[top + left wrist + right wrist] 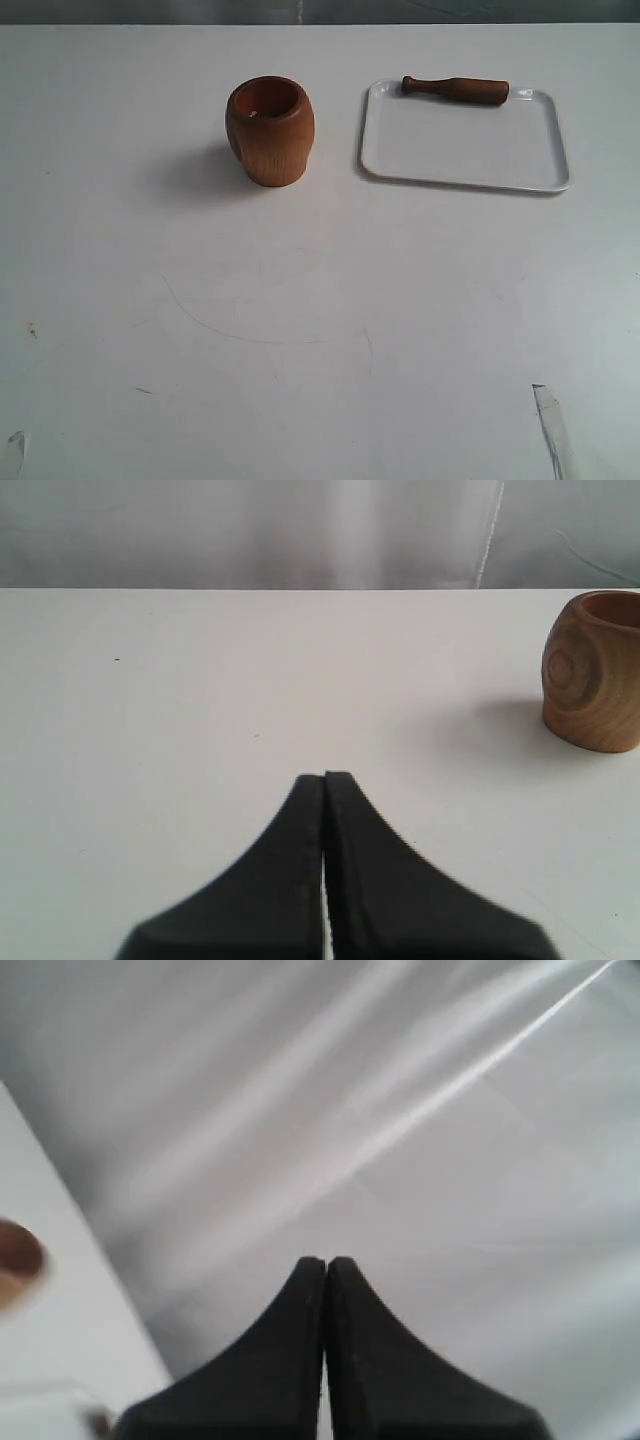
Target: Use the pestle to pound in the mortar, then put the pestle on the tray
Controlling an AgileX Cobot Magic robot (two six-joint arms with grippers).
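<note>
I saw the left gripper and right gripper pressed together, empty. The pestle lay at twelve o'clock on the tray. The mortar stood at its nine o'clock, well apart from the left gripper.

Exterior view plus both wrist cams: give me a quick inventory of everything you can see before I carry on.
mortar: one, orange-brown wood, upright on the table, left of the tray and apart from it.
pestle: one, dark brown, lying on the tray along its far edge.
tray: one, white, flat on the table, right of the mortar.
table: one, white, under everything.
backdrop: one, pale grey, behind the table.
left gripper: one, black, fingers pressed together, empty, over bare table.
right gripper: one, black, fingers pressed together, empty, facing the backdrop.
</note>
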